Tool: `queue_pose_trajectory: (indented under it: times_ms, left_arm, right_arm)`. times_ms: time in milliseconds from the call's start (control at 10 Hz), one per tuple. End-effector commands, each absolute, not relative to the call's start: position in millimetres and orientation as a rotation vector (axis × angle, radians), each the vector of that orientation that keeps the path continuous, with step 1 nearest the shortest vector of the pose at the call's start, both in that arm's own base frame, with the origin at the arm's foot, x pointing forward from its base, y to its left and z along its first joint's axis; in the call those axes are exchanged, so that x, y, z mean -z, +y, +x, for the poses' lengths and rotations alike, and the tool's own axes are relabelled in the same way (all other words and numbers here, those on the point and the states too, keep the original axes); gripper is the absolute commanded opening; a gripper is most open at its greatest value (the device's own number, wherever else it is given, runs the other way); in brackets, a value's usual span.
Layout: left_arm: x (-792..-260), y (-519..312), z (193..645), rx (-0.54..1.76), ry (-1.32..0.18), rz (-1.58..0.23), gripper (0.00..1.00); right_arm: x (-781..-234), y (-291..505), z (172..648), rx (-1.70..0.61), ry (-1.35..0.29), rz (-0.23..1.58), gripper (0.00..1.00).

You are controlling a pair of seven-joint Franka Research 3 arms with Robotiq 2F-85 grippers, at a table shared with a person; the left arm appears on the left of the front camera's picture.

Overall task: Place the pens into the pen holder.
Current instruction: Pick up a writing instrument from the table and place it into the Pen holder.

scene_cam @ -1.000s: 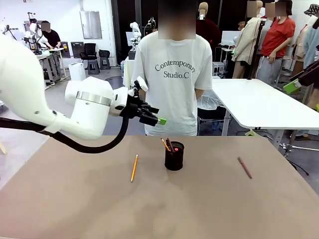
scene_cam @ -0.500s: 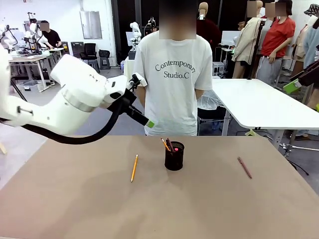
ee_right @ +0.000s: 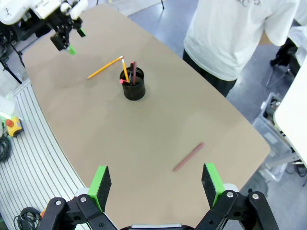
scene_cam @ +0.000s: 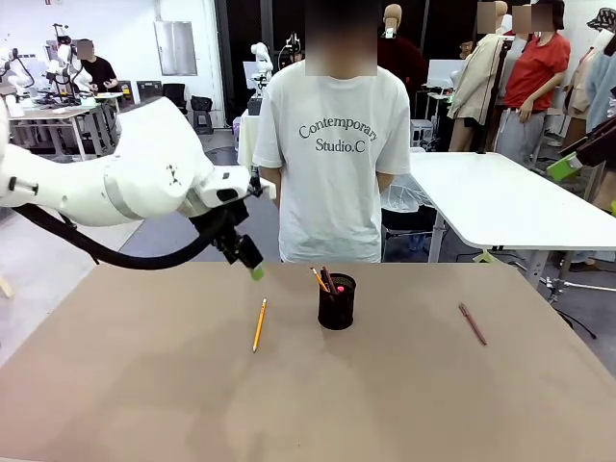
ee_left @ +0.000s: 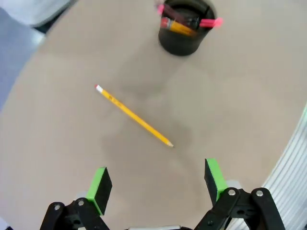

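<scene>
Our left end effector [ee_left: 156,184] hangs with jaws spread and empty, aimed at the yellow pencil [ee_left: 134,116] lying mid-frame on the table [ee_left: 62,158], seemingly to straddle it; the mesh pen holder [ee_left: 184,36] stands top centre. Our right end effector [ee_right: 156,184], equally spread, overlooks the maroon pen [ee_right: 188,156] at lower right

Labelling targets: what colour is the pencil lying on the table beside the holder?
The pencil is yellow-orange, pale at one end; clearest in the left wrist view.
</scene>
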State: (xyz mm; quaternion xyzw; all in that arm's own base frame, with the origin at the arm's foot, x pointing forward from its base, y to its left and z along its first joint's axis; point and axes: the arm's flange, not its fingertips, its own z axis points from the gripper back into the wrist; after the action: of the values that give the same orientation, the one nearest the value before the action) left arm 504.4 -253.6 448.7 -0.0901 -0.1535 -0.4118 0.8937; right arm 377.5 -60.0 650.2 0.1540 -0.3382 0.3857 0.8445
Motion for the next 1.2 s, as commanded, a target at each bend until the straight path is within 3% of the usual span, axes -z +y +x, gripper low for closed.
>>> queue_pose_trajectory:
  times_ms: [0,100,200,1000,1100]
  left_arm:
    - [-433.5,-269.1,524.4,0.841,-0.258,-0.165,1.00]
    - [-420.7,-272.8,529.6,0.809,-0.286,-0.222,1.00]
    - [-431.1,-257.5,511.7,0.850,-0.278,-0.166,1.00]
    - [-432.8,-263.1,516.8,0.844,-0.282,-0.172,1.00]
    - [-422.2,-269.6,524.8,0.766,-0.231,-0.166,1.00]
  right_arm:
    - [-651.2,-59.7,377.4,-0.817,-0.718,0.327,1.00]
    - [-651.2,-59.7,377.4,-0.817,-0.718,0.327,1.00]
    - [-651.2,-59.7,377.4,-0.817,-0.718,0.327,1.00]
    - [-651.2,-59.7,377.4,-0.817,-0.718,0.327,1.00]
    - [-651.2,-59.7,377.4,-0.817,-0.718,0.327,1.00]
